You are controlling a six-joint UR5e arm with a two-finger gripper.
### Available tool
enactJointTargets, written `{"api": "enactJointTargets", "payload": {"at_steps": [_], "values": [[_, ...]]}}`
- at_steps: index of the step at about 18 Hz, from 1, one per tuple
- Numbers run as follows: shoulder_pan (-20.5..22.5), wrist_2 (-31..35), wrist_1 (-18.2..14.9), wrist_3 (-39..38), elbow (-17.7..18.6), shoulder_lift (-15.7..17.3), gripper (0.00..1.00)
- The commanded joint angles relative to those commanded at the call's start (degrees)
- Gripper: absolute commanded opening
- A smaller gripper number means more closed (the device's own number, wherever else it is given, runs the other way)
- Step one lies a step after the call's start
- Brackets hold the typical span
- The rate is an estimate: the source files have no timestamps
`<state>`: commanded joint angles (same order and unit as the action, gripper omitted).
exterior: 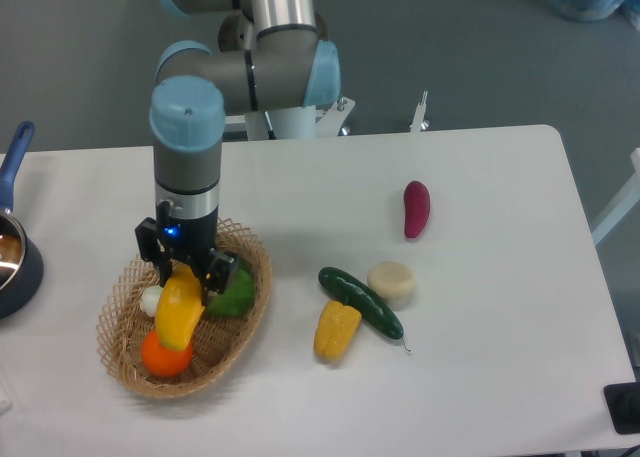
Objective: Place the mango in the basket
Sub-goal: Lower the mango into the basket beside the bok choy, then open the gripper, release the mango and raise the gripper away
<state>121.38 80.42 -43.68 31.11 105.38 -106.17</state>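
Observation:
The mango (179,313) is a glossy yellow-orange oval fruit, held tilted over the inside of the tan wicker basket (249,315) at the left front of the table. My gripper (184,269) stands tilted above the basket and is shut on the mango's upper end. The mango's lower end reaches down to a round orange (164,359) that lies in the basket. A green vegetable (234,295) and a small white item (150,300) also lie in the basket, partly hidden by the gripper and the mango.
A dark pot with a blue handle (14,245) sits at the left edge. On the table to the right lie a yellow corn cob (336,330), a dark green cucumber (361,302), a pale round piece (391,281) and a purple vegetable (416,208).

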Motion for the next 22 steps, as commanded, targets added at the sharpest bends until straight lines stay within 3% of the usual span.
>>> {"api": "enactJointTargets", "payload": {"at_steps": [6, 17, 19, 21, 22], "values": [[-0.7, 3.4, 0.2, 0.5, -0.5, -3.0, 0.37], [-0.6, 7.1, 0.1, 0.8, -0.7, -4.0, 0.49], [-0.4, 7.1, 0.1, 0.8, -0.7, -4.0, 0.57], [-0.4, 7.2, 0.1, 0.8, -0.8, -3.8, 0.97], [-0.3, 7.4, 0.1, 0.8, -0.8, -3.6, 1.0]]}}
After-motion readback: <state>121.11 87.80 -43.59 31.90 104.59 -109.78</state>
